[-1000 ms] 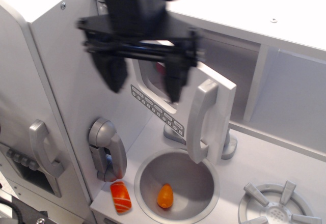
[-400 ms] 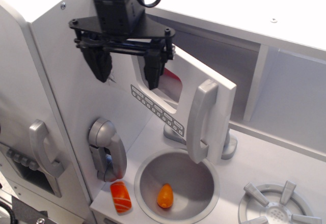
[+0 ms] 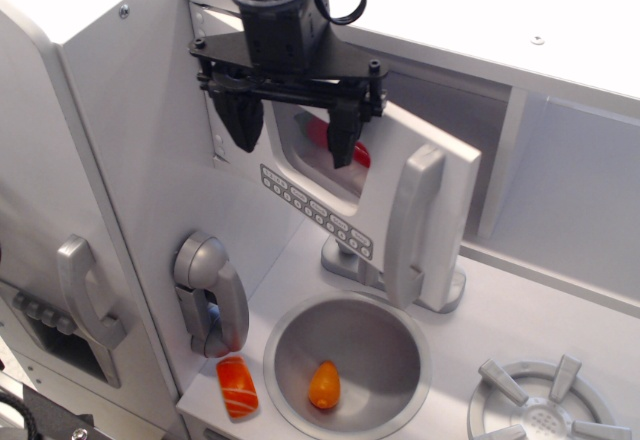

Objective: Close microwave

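The microwave is the light-grey box at the top centre. Its flat door (image 3: 384,165) stands partly open, hinged at the left. The door has a small window (image 3: 318,150), a row of small buttons (image 3: 316,212) and a long vertical grey handle (image 3: 411,227). Something red shows through the window. My gripper (image 3: 294,142) is open and empty. It hangs in front of the door's window, its black fingers (image 3: 243,125) straddling the window area. I cannot tell whether they touch the door.
Below the door is a round grey sink (image 3: 290,345) holding an orange piece (image 3: 323,384). A salmon-coloured piece (image 3: 237,387) lies beside it. A grey handset (image 3: 209,294) hangs on the side wall. There is a faucet base (image 3: 447,290), a burner (image 3: 545,410), a doorless cubby (image 3: 580,185) and a larger door's curved handle (image 3: 85,295).
My gripper has moved right and in toward the door's window. The door's handle edge has shifted slightly right and back.
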Robot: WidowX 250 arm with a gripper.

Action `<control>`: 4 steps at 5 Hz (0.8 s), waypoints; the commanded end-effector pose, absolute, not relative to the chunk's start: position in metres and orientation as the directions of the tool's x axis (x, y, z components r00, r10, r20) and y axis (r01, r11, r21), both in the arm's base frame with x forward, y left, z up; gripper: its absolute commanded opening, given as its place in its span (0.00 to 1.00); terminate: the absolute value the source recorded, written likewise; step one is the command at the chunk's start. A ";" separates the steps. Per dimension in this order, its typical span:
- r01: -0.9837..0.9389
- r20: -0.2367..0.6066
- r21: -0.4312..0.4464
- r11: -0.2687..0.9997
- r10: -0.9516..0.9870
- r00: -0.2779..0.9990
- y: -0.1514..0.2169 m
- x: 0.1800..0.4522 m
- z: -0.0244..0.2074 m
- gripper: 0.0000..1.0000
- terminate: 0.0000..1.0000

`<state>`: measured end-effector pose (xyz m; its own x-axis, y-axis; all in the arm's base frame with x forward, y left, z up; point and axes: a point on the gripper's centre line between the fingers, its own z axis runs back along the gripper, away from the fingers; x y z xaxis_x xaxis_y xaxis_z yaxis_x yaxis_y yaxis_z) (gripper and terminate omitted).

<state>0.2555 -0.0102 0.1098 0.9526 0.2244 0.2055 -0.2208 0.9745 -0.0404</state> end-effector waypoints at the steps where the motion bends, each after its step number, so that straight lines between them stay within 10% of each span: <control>1: -0.253 0.291 -0.074 0.965 0.263 0.920 -0.019 0.286 0.121 1.00 0.00; 4: -0.239 0.365 -0.101 0.966 0.260 0.894 -0.031 0.299 0.124 1.00 0.00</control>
<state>0.2955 -0.0328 0.1061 0.9117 0.2581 0.3196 -0.2440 0.9661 -0.0843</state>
